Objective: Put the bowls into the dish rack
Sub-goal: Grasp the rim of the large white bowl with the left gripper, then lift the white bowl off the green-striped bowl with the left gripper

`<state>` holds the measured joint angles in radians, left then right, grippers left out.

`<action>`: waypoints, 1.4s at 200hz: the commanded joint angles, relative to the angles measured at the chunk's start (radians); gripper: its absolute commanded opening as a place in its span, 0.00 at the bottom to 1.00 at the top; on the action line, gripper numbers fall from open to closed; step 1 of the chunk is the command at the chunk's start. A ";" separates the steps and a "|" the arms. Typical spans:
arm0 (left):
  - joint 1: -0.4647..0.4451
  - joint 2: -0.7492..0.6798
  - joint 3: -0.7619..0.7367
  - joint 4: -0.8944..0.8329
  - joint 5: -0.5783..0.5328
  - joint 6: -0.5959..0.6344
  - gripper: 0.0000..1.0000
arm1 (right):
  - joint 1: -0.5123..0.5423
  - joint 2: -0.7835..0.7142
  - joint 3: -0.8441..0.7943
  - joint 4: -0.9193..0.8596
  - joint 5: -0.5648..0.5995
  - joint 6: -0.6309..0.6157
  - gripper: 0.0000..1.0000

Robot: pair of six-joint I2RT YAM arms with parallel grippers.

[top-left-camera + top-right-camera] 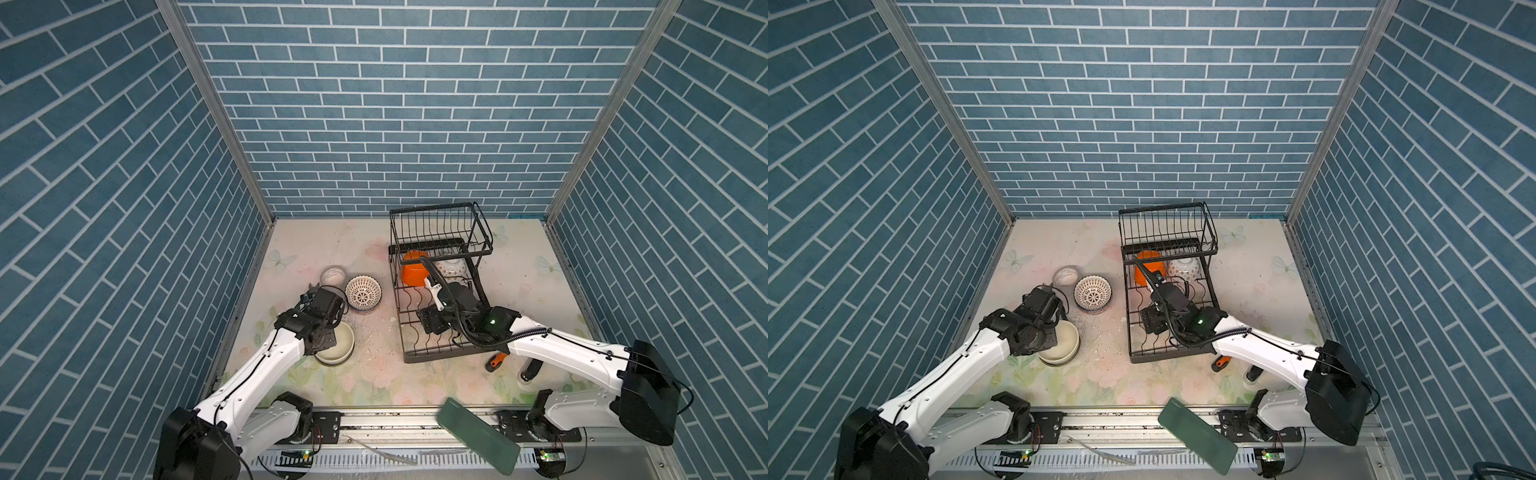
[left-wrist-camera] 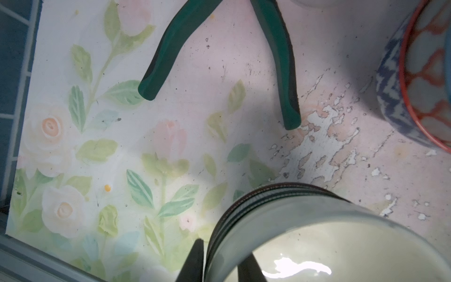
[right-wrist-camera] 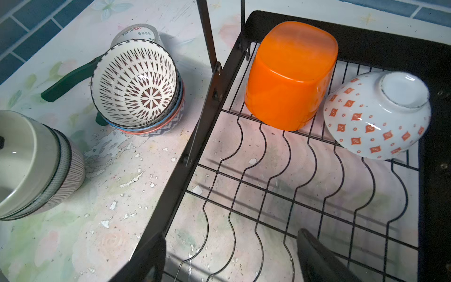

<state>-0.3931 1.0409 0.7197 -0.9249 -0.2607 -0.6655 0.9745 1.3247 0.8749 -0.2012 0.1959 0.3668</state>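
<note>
**Blue-brick booth over a flowered tabletop**

Three tall walls close in the work area: a back wall [image 1: 395, 104] on the far side, a left wall [image 1: 104, 208] and a right wall [image 1: 685, 208]. All three are covered in blue brick pattern with pale joints. Bare aluminium posts [image 1: 220, 116] run up the two far corners. The tabletop [image 1: 332, 241] carries a pale print of pink roses and green leaves, with a butterfly [image 1: 279, 259] at far left. In the left wrist view the print is scuffed, speckled and flaked away in a worn patch [image 2: 324, 136]. A metal rail [image 1: 395, 419] runs along the near edge. The light is even, and shadows are soft.
</note>
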 commanded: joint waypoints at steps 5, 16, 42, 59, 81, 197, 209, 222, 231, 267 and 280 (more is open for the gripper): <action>0.004 -0.021 0.032 -0.019 -0.009 0.007 0.24 | 0.006 0.013 0.027 0.011 -0.010 -0.001 0.84; 0.004 -0.027 0.034 -0.019 -0.010 0.009 0.23 | 0.006 0.016 0.027 0.012 -0.013 0.000 0.84; 0.004 -0.033 0.037 -0.020 -0.004 0.012 0.21 | 0.007 0.021 0.027 0.016 -0.016 0.001 0.84; 0.004 -0.035 0.040 -0.020 -0.001 0.018 0.18 | 0.005 0.025 0.029 0.018 -0.019 0.002 0.84; 0.004 -0.040 0.044 -0.020 0.003 0.028 0.15 | 0.006 0.027 0.029 0.019 -0.022 0.003 0.84; 0.004 -0.095 0.032 0.009 0.061 0.051 0.06 | 0.009 0.042 0.038 0.022 -0.027 0.003 0.84; 0.004 -0.099 0.033 0.009 0.070 0.052 0.05 | 0.009 0.042 0.038 0.022 -0.027 0.003 0.84; 0.004 -0.103 0.033 0.011 0.078 0.056 0.03 | 0.010 0.044 0.039 0.019 -0.029 0.004 0.84; 0.005 -0.106 0.033 0.012 0.083 0.057 0.01 | 0.011 0.044 0.041 0.018 -0.029 0.003 0.84; 0.004 -0.109 0.035 0.015 0.094 0.064 0.00 | 0.013 0.045 0.045 0.013 -0.031 0.001 0.84; 0.004 -0.110 0.035 0.018 0.102 0.069 0.00 | 0.015 0.045 0.048 0.011 -0.031 0.001 0.84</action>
<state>-0.3931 0.9463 0.7406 -0.9474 -0.1810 -0.6090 0.9802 1.3598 0.8761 -0.1936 0.1715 0.3668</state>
